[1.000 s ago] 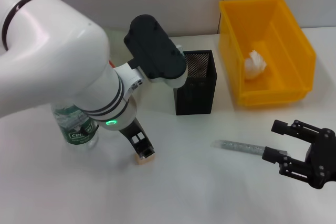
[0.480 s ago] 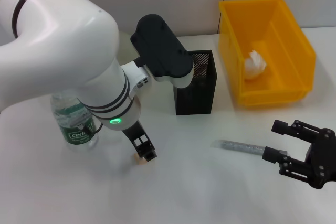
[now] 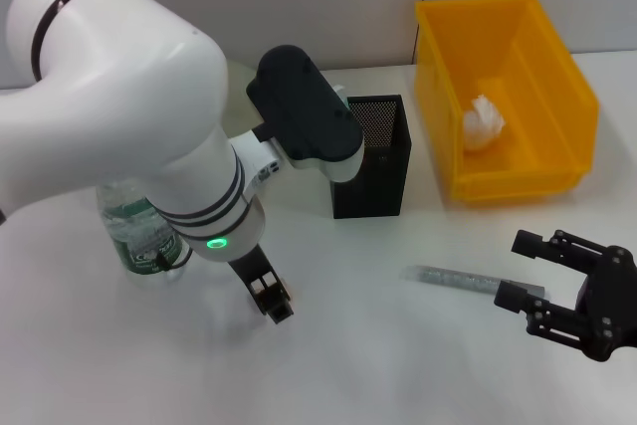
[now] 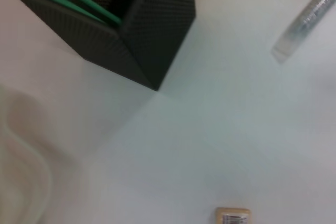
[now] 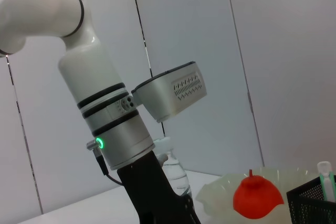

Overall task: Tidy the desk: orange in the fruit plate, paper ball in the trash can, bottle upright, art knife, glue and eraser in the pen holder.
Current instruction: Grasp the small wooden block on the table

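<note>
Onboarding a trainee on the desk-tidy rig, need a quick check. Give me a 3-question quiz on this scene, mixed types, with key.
1. True or false: the paper ball already lies inside the yellow bin.
2. Multiple choice: the bottle is
A) lying on its side
B) standing upright
C) inside the bin
3. Short answer: which claw is nearest the clear stick, and is that claw open or shut?

Key
1. True.
2. B.
3. The right claw; it is open, held well above the table.
</note>
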Tool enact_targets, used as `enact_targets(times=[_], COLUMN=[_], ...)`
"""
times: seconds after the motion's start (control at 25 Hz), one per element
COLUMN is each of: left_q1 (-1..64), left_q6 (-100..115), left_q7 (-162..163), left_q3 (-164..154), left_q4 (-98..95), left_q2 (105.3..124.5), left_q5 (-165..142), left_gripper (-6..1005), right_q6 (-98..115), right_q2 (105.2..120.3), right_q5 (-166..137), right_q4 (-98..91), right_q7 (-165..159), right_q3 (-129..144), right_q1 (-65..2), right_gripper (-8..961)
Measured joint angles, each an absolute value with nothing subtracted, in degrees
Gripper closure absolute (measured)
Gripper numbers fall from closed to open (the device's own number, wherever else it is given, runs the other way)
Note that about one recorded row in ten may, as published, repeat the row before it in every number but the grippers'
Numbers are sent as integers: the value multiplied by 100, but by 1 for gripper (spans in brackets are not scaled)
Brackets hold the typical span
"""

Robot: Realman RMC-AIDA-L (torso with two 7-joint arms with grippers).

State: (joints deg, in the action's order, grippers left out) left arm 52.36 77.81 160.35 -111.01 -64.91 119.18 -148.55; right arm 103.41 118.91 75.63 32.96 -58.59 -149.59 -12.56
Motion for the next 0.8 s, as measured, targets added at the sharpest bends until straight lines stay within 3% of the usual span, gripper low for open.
enact_targets(times=[0.8], left_q1=[5442], left_q6=[7446], left_q7=[15994], left_q3=[-11293], left_q4=[-5979], left_q2=[11918], left_q5=[-14580], left_gripper=[357], right_q6=[10389], right_q2=[11892], right_q5=[7558], right_q4=[3201], right_q7=[-5853], right_q3=[-14959], right_q1=[-1252], right_gripper=[260])
